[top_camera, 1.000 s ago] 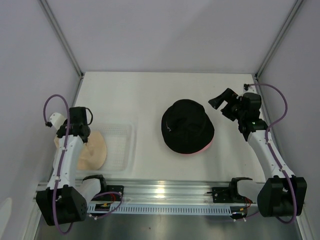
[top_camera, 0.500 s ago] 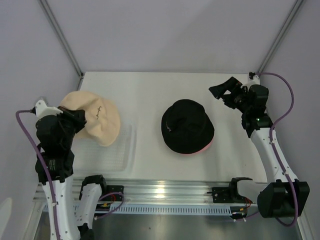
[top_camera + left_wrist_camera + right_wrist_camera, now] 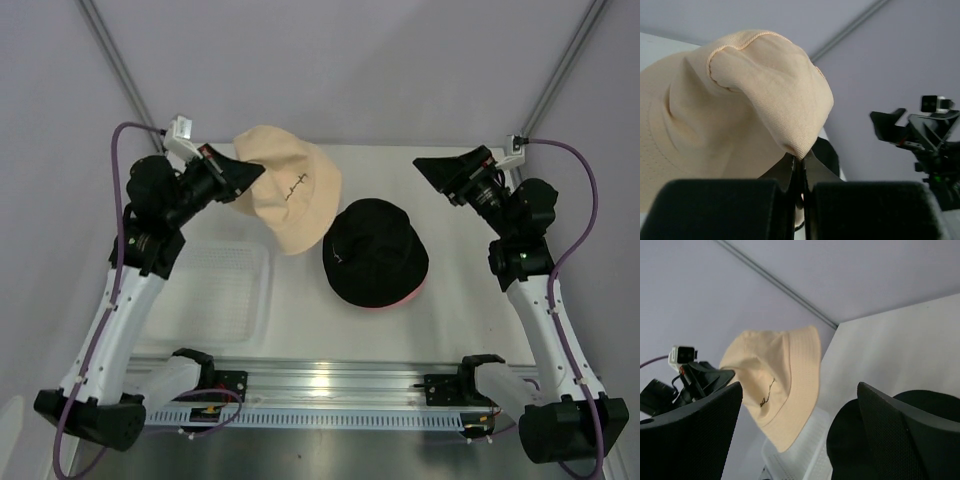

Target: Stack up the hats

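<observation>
My left gripper [image 3: 250, 172] is shut on the crown of the beige hat [image 3: 290, 200] and holds it high in the air, left of and behind the black hat [image 3: 375, 252]. In the left wrist view the beige hat [image 3: 740, 105] hangs from my closed jaws [image 3: 799, 162]. The black hat lies on the table on top of a pink hat whose rim [image 3: 405, 298] peeks out at its near right edge. My right gripper [image 3: 445, 175] is open and empty, raised at the back right. In the right wrist view the beige hat [image 3: 780, 385] and the black hat [image 3: 875, 435] both show.
A clear shallow plastic tray [image 3: 225, 290] sits on the table at the left, under my left arm, and shows in the right wrist view [image 3: 805, 455]. Enclosure walls with metal posts close in the back and sides. A metal rail [image 3: 320, 385] runs along the near edge.
My left gripper has lifted the beige hat out of the tray and carried it up and to the right, toward the black hat. My right gripper has risen and moved back.
</observation>
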Robot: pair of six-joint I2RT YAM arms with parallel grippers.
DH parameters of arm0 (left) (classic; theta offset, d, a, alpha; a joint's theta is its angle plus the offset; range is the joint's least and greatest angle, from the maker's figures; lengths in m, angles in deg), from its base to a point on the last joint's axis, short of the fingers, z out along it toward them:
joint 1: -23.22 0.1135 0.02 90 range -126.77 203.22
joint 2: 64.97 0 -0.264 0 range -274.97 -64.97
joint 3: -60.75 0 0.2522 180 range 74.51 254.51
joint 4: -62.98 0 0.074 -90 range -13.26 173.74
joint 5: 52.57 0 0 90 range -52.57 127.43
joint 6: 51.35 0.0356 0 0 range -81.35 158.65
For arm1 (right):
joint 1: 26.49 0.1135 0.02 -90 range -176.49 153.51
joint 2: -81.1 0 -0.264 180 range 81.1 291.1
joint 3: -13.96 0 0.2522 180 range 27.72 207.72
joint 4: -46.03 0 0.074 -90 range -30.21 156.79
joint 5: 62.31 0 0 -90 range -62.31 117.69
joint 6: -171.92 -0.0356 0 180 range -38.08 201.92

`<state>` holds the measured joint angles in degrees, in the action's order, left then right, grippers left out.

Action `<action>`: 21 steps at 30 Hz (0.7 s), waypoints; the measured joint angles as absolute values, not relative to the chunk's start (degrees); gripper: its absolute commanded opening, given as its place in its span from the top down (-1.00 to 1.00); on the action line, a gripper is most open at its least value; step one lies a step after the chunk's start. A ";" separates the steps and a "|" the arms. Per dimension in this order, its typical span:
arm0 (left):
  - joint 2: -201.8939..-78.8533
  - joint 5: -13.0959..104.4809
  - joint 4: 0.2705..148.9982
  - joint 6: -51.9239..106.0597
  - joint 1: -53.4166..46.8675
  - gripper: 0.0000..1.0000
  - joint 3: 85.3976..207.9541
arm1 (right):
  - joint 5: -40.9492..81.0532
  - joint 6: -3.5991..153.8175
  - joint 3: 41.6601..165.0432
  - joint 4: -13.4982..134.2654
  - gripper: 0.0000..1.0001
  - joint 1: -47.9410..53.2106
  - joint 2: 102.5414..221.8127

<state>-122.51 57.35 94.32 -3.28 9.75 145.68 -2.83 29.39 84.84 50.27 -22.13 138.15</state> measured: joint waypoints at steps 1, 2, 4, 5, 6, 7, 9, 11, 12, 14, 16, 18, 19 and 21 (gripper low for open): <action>-124.34 58.71 92.75 -4.03 8.96 0.99 146.54 | -3.01 28.80 84.71 50.05 -0.99 -21.39 138.15; -125.74 59.71 91.35 -4.55 8.11 0.99 147.17 | -3.03 28.32 84.56 49.99 -0.99 -20.67 138.20; -128.47 61.73 89.12 -5.14 5.42 0.99 148.79 | -3.05 27.58 83.86 49.85 -0.99 -19.33 138.20; -129.39 62.58 88.22 -5.47 4.29 0.99 149.38 | -2.98 27.47 83.51 49.81 -0.98 -18.79 138.20; -130.37 63.69 87.13 -5.95 2.95 0.99 149.90 | -2.72 27.45 83.11 49.83 -0.99 -18.26 138.26; -131.14 64.85 85.89 -6.39 1.68 0.99 150.19 | -2.61 27.45 82.74 49.85 -0.99 -17.83 138.35; -132.25 66.49 84.18 -7.00 -0.24 0.99 150.43 | -2.26 27.45 82.20 49.83 -0.99 -17.17 138.61; -133.24 67.85 82.89 -7.74 -1.86 0.99 150.62 | -1.80 27.42 81.28 49.61 -0.99 -16.54 138.88; -133.70 68.28 82.19 -8.01 -2.49 0.99 150.67 | -1.63 27.29 80.73 49.53 -0.95 -16.27 139.01; -134.57 69.09 80.99 -8.47 -3.47 0.99 150.82 | -1.48 26.55 79.40 48.59 -0.85 -16.03 139.33; -135.34 69.35 80.29 -8.57 -4.13 0.99 150.91 | -1.52 25.85 78.15 47.84 -0.65 -15.82 139.64; -135.95 69.77 79.68 -9.01 -4.57 0.99 150.91 | -1.50 24.98 77.45 47.56 -0.44 -15.71 139.68; -136.32 70.01 79.22 -9.30 -4.81 0.99 150.91 | -1.48 24.87 77.26 47.30 -0.36 -15.71 139.66; -137.02 70.60 78.41 -9.49 -5.18 0.99 150.91 | -1.26 24.12 77.19 46.71 0.01 -15.66 139.60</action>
